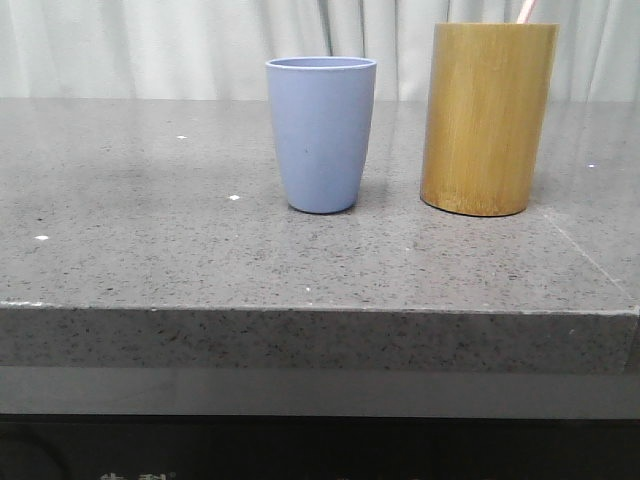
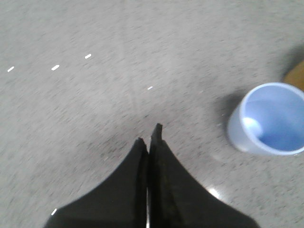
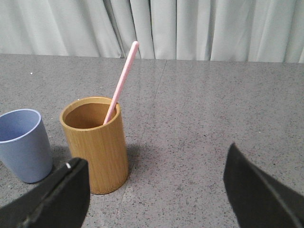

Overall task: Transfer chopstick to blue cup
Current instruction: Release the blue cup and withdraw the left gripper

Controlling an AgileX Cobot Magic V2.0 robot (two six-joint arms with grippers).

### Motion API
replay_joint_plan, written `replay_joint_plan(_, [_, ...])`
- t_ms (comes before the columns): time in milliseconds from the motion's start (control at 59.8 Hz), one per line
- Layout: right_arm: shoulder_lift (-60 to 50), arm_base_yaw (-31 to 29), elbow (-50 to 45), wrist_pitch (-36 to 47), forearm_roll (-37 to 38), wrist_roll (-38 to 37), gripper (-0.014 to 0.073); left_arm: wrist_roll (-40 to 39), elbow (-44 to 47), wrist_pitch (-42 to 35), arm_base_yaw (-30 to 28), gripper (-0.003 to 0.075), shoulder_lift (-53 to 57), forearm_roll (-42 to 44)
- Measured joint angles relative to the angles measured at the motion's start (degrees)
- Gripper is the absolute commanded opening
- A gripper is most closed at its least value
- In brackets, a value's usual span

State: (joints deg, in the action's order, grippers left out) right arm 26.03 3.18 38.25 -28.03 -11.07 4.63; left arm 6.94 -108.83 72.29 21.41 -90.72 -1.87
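Chopstick (image 3: 122, 80), thin straight pale pink stick: stands inside the tan bamboo holder, lower end hidden within, upper part leaning against the rim and rising well above it at a tilt. In the front view just its tip (image 1: 526, 10) peeks above the holder at the frame's upper edge.

Table (image 1: 150, 240), grey speckled stone slab with a squared front edge: carries both vessels; a few small white flecks lie on its left half.

Curtain (image 1: 150, 45), pale pleated fabric: hangs behind the table across the background.

Holder (image 1: 487, 118), tall tan bamboo cylinder, open at the top: upright on the table to the right of the blue cup, near it but not touching.

Cup (image 1: 321, 133), matte light periwinkle-blue tapered tumbler without handle: upright on the table, shorter than the holder, interior empty as seen from the left wrist view (image 2: 270, 121).

Right pincer (image 3: 156, 190), two black fingers: spread wide apart, nothing between them, raised above the table, with the holder (image 3: 96, 145) and cup (image 3: 23, 145) ahead of one finger.

Left pincer (image 2: 148, 137), two black tapered fingers: pressed together with tips meeting, nothing gripped, above bare table well apart from the cup.
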Motion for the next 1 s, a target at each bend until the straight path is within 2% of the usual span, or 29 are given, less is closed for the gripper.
replay_joint_plan(217, [0.0,0.0,0.0,0.0,0.0,0.0,0.0591,-0.6,13.9,0.0,-8.0,-0.0019,9.9,-0.1])
replay_joint_plan(351, [0.0,0.0,0.0,0.0,0.0,0.0,0.0591,-1.3,23.7,-2.8,-10.4,-0.0019,17.0,-0.3])
replay_joint_plan(652, [0.0,0.0,0.0,0.0,0.0,0.0,0.0591,-5.8,48.8,-24.8,-10.9,-0.0019,38.4,-0.5])
replay_joint_plan(853, [0.0,0.0,0.0,0.0,0.0,0.0,0.0591,-6.3,62.2,-36.7,-10.9,-0.0019,52.4,-0.5])
replay_joint_plan(1004, [0.0,0.0,0.0,0.0,0.0,0.0,0.0591,-6.5,70.2,-42.7,-10.9,-0.0019,63.4,-0.4])
